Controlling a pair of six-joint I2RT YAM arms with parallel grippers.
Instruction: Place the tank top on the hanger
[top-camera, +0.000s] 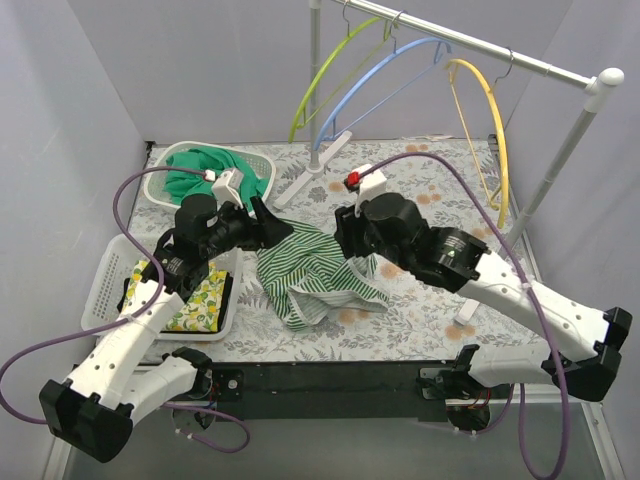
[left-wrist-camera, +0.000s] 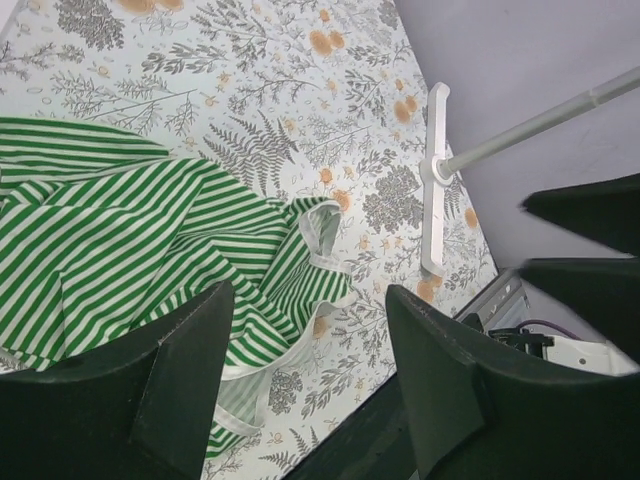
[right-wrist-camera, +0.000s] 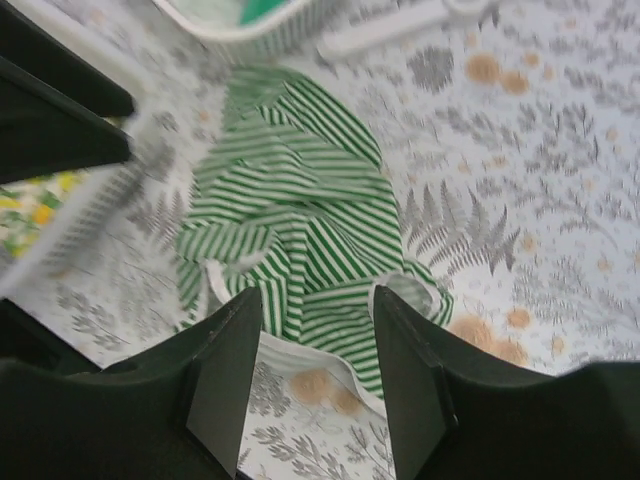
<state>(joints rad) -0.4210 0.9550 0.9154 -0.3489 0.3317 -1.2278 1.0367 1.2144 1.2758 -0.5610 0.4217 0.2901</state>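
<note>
**Fern-print bench carries the tank top, both tools open above it**

Grey walls close in the bench on three sides, and its cover is a pale cloth printed with grey ferns and orange flowers. Near the middle of that cover lies the green-and-white striped tank top, crumpled and partly folded over itself, with a white-edged strap loop turned up on its near right side. It rests on the bench only; nothing lifts it.

At the cloth's left edge is the left tool, its jaws spread wide and nothing between them. From the left wrist view the tool hangs over the tank top, with stripes showing in the gap. The right tool sits at the cloth's right edge, its jaws likewise well apart and empty. In the right wrist view the tool is above the near hem of the tank top (whether a fingertip touches the fabric cannot be told).

Well apart from the garment, the yellow hanger hangs by its hook from a white rail at the back right. A light blue hanger and a lime-green hanger hang further left on the same rail.

To the left, a round white basket holds a plain green cloth. Nearer the arms, a rectangular white basket holds a lemon-print cloth.
</note>
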